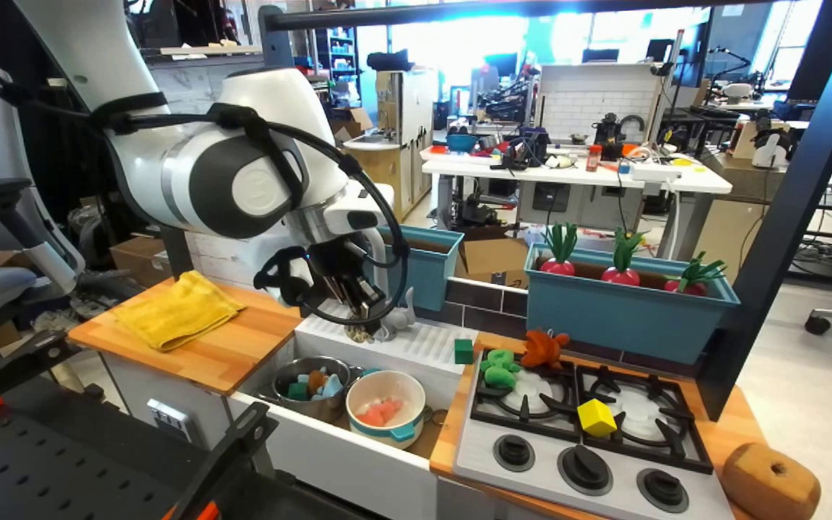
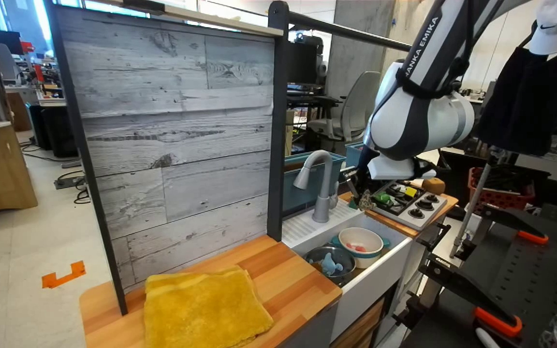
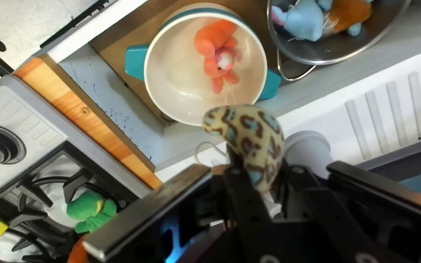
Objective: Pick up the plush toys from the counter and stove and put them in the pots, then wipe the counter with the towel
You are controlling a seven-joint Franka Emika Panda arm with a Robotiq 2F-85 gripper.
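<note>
Both the cream pot [image 3: 175, 78], at the upper middle of the wrist view, and the steel pot [image 3: 345, 49], at its upper right, are already occupied. An orange plush toy [image 3: 214, 47] is contained in the cream pot, while a blue plush toy [image 3: 303, 20] and a brown plush toy [image 3: 349, 16] are packed together in the steel pot.

One spotted plush toy [image 3: 250, 135] is pinched by the gripper [image 3: 260, 170] at the lower middle of that view, with the jaws narrow around it. The toy is seen overlapping the cream pot's rim, but how high it is held cannot be judged; in an exterior view it is shown against the ridged drainboard [image 1: 423, 345], left of centre. It is therefore taken as not yet delivered, a pot being its likely destination.

On the stove [image 1: 475, 442], at the lower right of that exterior view, a green plush toy [image 1: 500, 370] is left to be collected, as is an orange-red plush toy [image 1: 544, 349] at the back edge. A yellow block [image 1: 596, 418] is also rested there, and a green block [image 1: 464, 352] is found just beside the upper left corner; whether these are meant too cannot be told. The toy stage is judged about half done.

The wiping appears not to have been started: the towel [image 2: 206, 309] is laid on the counter [image 2: 302, 285] at the bottom of an exterior view, well apart from the gripper.
</note>
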